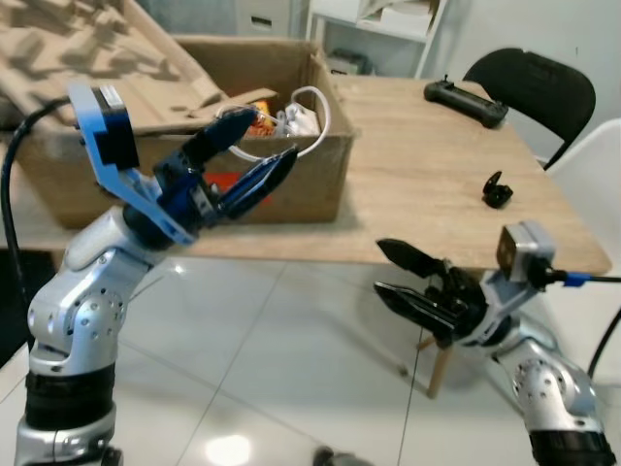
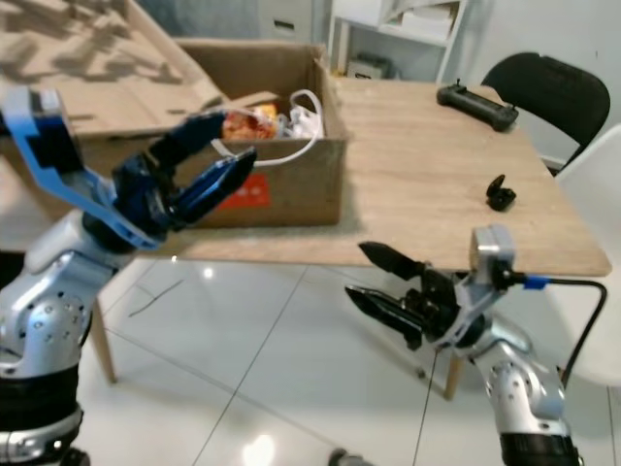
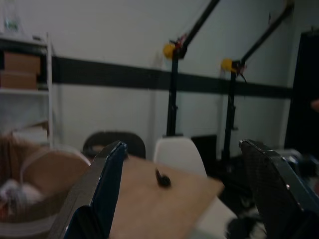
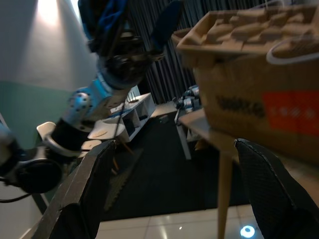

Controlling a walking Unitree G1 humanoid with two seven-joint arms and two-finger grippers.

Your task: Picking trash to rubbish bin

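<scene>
An open cardboard box point(image 1: 325, 184) stands on the wooden table point(image 1: 427, 194) and holds a white cable point(image 1: 316, 99), an orange wrapper point(image 1: 260, 120) and white scraps. My left gripper point(image 1: 273, 137) is raised in front of the box's front wall, level with its rim. It is open and holds nothing. My right gripper point(image 1: 379, 267) hangs lower, in front of the table's near edge over the floor. It is also open and empty. From the right wrist, the box point(image 4: 249, 99) shows above the table leg.
A moulded cardboard insert point(image 1: 87, 49) lies over the box's left side. On the table are a small black object point(image 1: 497, 189) and a black controller point(image 1: 466, 102). A black chair point(image 1: 539, 87) and a white chair point(image 1: 597, 184) stand at the right. White tiled floor point(image 1: 291, 369) lies below.
</scene>
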